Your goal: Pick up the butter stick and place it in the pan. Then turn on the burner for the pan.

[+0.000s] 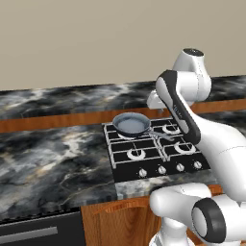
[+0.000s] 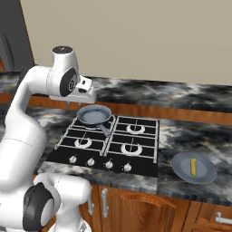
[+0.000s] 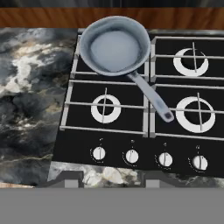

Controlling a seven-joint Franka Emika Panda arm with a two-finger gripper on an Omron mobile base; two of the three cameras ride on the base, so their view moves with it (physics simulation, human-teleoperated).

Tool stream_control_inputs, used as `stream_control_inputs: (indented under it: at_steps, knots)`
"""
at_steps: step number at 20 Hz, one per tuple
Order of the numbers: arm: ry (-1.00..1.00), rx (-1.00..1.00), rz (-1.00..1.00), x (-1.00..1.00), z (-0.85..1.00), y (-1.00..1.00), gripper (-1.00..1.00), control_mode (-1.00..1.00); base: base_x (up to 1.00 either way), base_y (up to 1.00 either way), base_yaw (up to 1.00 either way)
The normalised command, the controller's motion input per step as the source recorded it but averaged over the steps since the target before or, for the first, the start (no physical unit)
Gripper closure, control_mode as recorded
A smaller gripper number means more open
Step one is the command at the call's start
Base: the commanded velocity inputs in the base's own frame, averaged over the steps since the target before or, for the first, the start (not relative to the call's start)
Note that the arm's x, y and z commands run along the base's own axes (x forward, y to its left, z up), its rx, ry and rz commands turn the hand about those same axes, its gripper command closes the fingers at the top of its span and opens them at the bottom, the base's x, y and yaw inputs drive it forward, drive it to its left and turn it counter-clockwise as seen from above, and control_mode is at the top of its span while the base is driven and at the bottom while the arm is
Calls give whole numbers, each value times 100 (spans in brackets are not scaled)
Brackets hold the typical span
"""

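1. I judged the first step had hardly begun: the butter stick (image 2: 194, 166) lay on a grey plate (image 2: 181, 168) on the desk (image 2: 181, 131), to the right of the cooktop (image 2: 145, 161) and well apart from my arm.
2. The pan (image 2: 94, 115) sat empty on the back-left burner (image 3: 94, 65), its handle (image 3: 151, 96) pointing toward the middle of the cooktop.
3. My next move, as I read it, called for swinging the hand right across the cooktop to the plate, then coming down over the stick.
4. The burner step had to wait; the four knobs (image 3: 132, 156) sat in a row along the front edge.
5. The arm stood raised, its hand (image 2: 84, 93) hanging above and in front of the pan, looking down over the cooktop.
6. I could not tell whether the fingers (image 3: 107, 179) were spread or pressed together; they held nothing I could see.
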Motion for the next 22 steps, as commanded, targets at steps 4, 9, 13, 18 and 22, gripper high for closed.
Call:
stream_control_inputs:
  at_steps: [4,9,13,18,22]
  knots:
    - [2,0,0,0,-10,-7,-100,-100,0,0,0]
    - [3,0,0,-2,-26,-70,-100,-100,0,0,0]
    - [6,0,0,0,-15,-78,-100,-100,0,0,0]
    - [10,0,0,0,-18,-64,-100,-100,0,0,0]
    - [14,0,0,0,-19,-51,-100,-100,0,0,0]
